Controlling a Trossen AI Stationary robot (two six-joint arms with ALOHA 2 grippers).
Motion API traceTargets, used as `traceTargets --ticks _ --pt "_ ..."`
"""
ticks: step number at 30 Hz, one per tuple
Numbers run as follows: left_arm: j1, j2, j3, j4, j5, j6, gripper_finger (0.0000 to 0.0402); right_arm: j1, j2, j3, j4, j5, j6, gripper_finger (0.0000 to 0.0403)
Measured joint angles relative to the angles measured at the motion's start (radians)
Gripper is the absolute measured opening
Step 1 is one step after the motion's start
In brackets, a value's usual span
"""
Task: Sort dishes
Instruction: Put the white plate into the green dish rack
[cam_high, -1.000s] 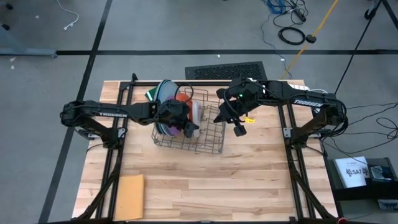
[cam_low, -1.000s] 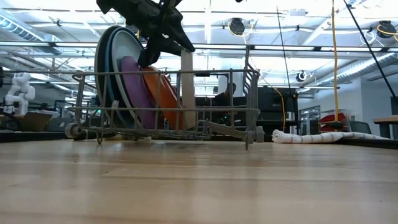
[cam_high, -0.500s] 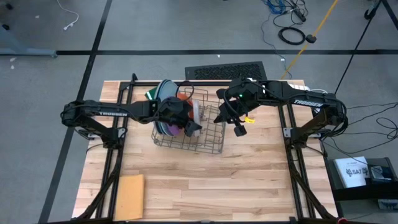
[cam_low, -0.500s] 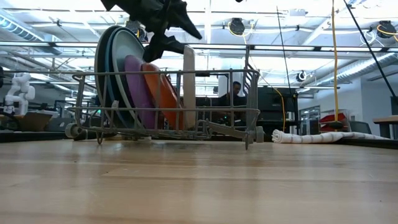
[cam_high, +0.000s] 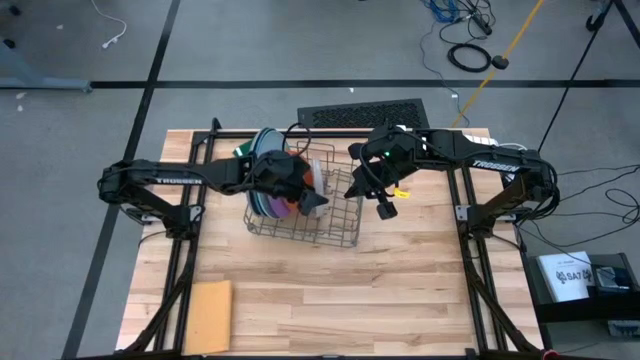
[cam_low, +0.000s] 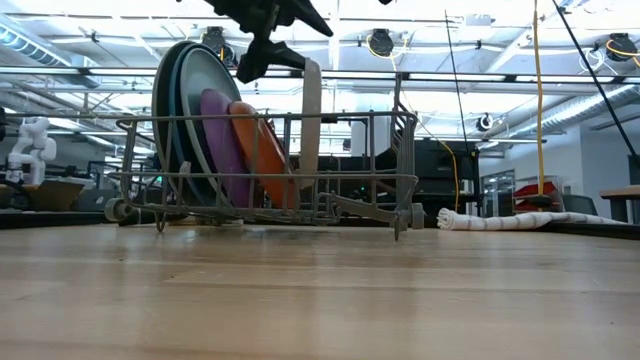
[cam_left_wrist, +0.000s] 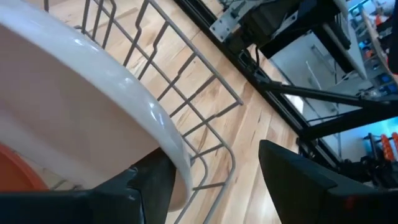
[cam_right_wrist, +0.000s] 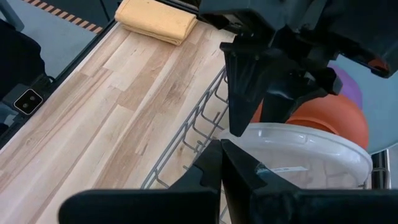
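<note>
A wire rack (cam_low: 270, 170) stands on the wooden table (cam_high: 300, 280) and holds the plates on edge. From its left they are three large ones, grey-blue, bright blue and pale teal (cam_low: 180, 110), then purple (cam_low: 215, 140), orange (cam_low: 262, 150) and light grey (cam_low: 310, 125). My left gripper (cam_high: 308, 197) is open just above the light grey plate (cam_left_wrist: 87, 112). One finger (cam_right_wrist: 239, 99) is on each side of the plate's top rim. My right gripper (cam_high: 383, 207) is shut and empty, beside the rack's right end. My left gripper points down over the light grey plate's top rim (cam_right_wrist: 292, 134), with its fingers apart on either side of it. I cannot tell whether a finger touches the rim. The plate stands on its lower edge in the rack.
A flat tan sheet (cam_high: 210, 315) lies at the table's near left corner. A black grate (cam_high: 362, 113) lies at the far edge. Bare wood lies in front of the rack. Both arms' frames run along the table's sides.
My left gripper has risen from the rack and gone a little toward the table's right. The light grey plate stays standing in the rack, its top now leaning slightly right.
</note>
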Motion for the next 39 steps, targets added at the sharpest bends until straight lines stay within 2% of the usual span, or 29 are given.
traceTargets --ticks 9,15,19,25,27,36,39 --pt "0.002 -0.001 0.015 -0.081 0.049 0.063 0.0228 0.000 0.000 0.000 0.000 0.000 -0.005 0.0000" --pt "0.019 0.000 0.015 -0.122 0.015 0.069 0.0223 0.005 0.000 0.000 0.000 0.000 -0.003 0.0000" --pt "0.023 0.002 0.015 -0.146 -0.010 0.072 0.0180 0.022 0.000 0.000 0.002 0.000 -0.003 0.0000" --pt "0.024 0.002 0.014 -0.146 -0.011 0.087 0.0044 0.040 0.000 0.000 0.002 0.000 0.002 0.0000" --pt "0.023 0.002 0.014 -0.143 -0.005 0.095 0.0014 0.040 0.000 0.000 0.002 0.000 0.008 0.0000" --pt "0.021 -0.004 0.014 -0.113 0.044 0.120 0.0003 0.042 0.000 0.000 0.000 0.000 0.016 0.0000" --pt "0.024 -0.006 0.014 -0.094 0.102 0.132 0.0002 0.042 0.000 0.000 0.000 0.001 0.016 0.0000"
